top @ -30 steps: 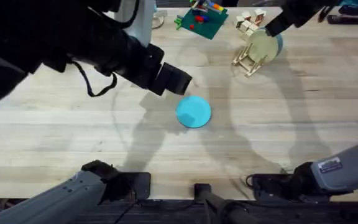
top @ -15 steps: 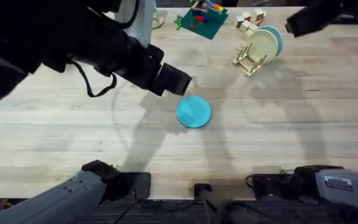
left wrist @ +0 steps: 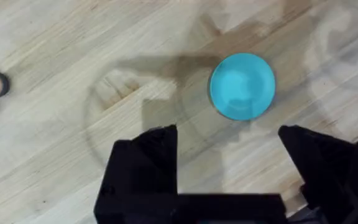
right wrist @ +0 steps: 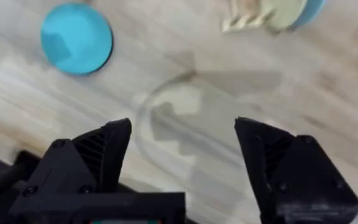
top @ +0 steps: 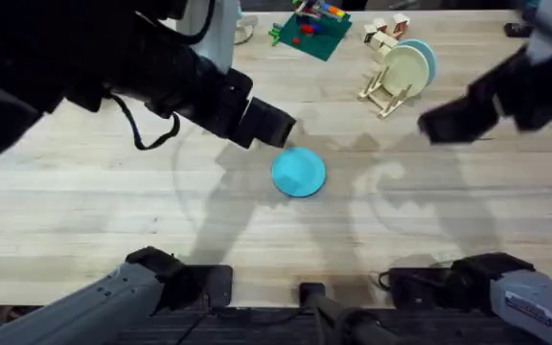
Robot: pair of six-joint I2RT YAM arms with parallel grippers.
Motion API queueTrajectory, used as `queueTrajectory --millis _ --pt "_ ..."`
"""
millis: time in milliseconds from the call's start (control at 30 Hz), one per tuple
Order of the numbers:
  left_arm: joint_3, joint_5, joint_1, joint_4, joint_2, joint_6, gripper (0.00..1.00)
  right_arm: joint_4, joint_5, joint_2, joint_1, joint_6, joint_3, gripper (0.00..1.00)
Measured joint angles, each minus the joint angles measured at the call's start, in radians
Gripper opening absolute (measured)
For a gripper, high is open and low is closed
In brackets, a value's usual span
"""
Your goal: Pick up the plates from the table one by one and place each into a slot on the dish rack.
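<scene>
Plates first: the turquoise plate (top: 298, 172) lies flat on the table (top: 84, 201) near its middle, nothing touching it, and I see it again from my left wrist (left wrist: 242, 86) and my right wrist (right wrist: 76, 38). The cream plate (top: 402, 69) stands on edge in the rack (top: 381, 91) at the far right of the table, leaning against the pegs, with a sky-blue plate (top: 426, 57) tucked just behind it so only its rim shows. From my right wrist the rack (right wrist: 244, 22) is cut off by the frame edge, and I cannot tell which slots the two plates sit in. My left gripper (left wrist: 229, 165) hangs above the boards just beside the turquoise plate, its black fingers (left wrist: 145, 162) spread wide with nothing between them. My right gripper (right wrist: 182, 168) hovers over bare wood near the rack, fingers (right wrist: 98, 155) likewise well apart and holding nothing; from overhead it (top: 448, 123) is a dark blurred shape. At the far edge sit a green toy base (top: 310, 29) with coloured pieces on it and some pale wooden blocks (top: 383, 31), too small to make out closely.
</scene>
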Motion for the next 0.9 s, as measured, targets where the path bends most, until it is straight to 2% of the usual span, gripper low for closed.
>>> queueTrajectory --millis 200,267,300,333,467,500,600,667,900 --pt "0.0 0.0 0.0 0.0 0.0 0.0 0.997 0.0 -0.044 -0.055 0.001 0.086 -0.148 0.995" --pt "0.0 0.0 0.0 0.0 0.0 -0.001 0.962 0.001 -0.063 -0.055 0.001 0.098 -0.167 0.995" --pt "0.0 0.0 0.0 0.0 0.0 -0.003 0.888 0.001 -0.07 -0.055 0.001 0.101 -0.171 0.995" --pt "0.0 0.001 0.0 0.0 0.0 -0.004 0.761 0.001 -0.077 -0.055 0.001 0.106 -0.172 0.993" --pt "0.0 0.033 0.0 0.0 0.0 -0.004 0.13 0.003 -0.089 -0.055 0.001 0.114 -0.172 0.995" --pt "0.0 0.052 0.0 0.0 0.0 -0.002 0.064 0.003 -0.09 -0.055 0.001 0.114 -0.172 0.995" --pt "0.0 0.12 0.011 0.0 0.0 0.006 0.045 0.003 -0.093 -0.055 0.001 0.117 -0.172 0.995" --pt "-0.008 0.188 0.04 0.004 0.0 0.027 0.044 0.003 -0.093 -0.055 0.001 0.117 -0.172 0.995" --pt "-0.126 0.47 0.199 0.066 0.0 0.127 0.044 0.003 -0.098 -0.055 0.001 0.117 -0.172 0.995"
